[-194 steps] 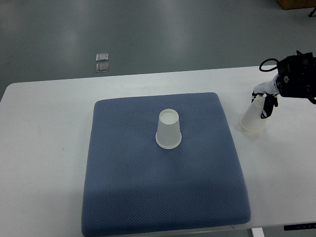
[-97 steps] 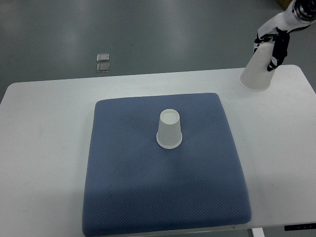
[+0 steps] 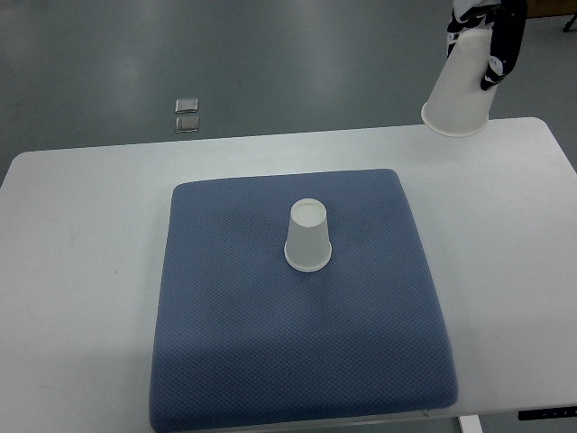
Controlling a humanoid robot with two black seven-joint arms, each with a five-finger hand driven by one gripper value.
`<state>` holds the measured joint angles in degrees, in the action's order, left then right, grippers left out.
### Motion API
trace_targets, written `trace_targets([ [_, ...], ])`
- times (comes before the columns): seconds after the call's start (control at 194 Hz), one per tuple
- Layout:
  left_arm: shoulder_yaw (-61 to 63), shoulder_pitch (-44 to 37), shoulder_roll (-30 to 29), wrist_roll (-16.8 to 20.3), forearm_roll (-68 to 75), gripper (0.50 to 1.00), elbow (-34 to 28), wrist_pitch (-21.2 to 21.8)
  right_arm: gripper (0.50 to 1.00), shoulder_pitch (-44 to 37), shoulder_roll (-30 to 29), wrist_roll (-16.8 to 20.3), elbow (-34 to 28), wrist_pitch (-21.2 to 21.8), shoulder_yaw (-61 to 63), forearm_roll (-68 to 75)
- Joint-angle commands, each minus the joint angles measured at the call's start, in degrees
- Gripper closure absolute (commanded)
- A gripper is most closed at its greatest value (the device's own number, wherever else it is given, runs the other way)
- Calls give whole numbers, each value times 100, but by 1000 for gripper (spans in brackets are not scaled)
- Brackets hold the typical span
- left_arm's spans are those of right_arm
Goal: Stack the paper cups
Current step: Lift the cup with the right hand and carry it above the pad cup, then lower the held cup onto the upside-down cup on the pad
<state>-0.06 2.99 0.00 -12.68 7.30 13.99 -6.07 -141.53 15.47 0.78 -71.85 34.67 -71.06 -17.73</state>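
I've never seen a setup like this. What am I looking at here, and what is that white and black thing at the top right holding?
This is one camera on a humanoid robot, looking steeply down at its work area. A white table carries a blue padded mat, and one paper cup stands upside down on the mat near its middle. At the top right is a robot hand with white and black fingers, cut off by the picture's top edge, so I cannot say which arm it belongs to. It grips a second paper cup, also mouth down and tilted, lifted above the table's far right corner. The job is stacking the cups, so the held one will probably go over the one on the mat. Two small clear objects lie on the grey floor beyond the table.
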Motion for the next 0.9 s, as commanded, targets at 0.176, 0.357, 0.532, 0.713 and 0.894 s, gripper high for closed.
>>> trace_targets([
  [0.176,-3,0,0,2,0,500,-11,1,948,188,-747,1,127,-162,848,349],
  [0.357,-3,0,0,-7,0,500,-11,1,944,548,-1494,1,329,-479,892,779],
  [0.532,-3,0,0,-7,0,500,-28,1,942,882,-1547,10,417,-716,1279,832],
  [0.713,-3,0,0,-7,0,500,-2,-8,940,1023,-1547,45,461,-743,1305,832],
  [0.894,-3,0,0,-7,0,500,16,1,938,1154,-1547,98,461,-830,1314,841],
])
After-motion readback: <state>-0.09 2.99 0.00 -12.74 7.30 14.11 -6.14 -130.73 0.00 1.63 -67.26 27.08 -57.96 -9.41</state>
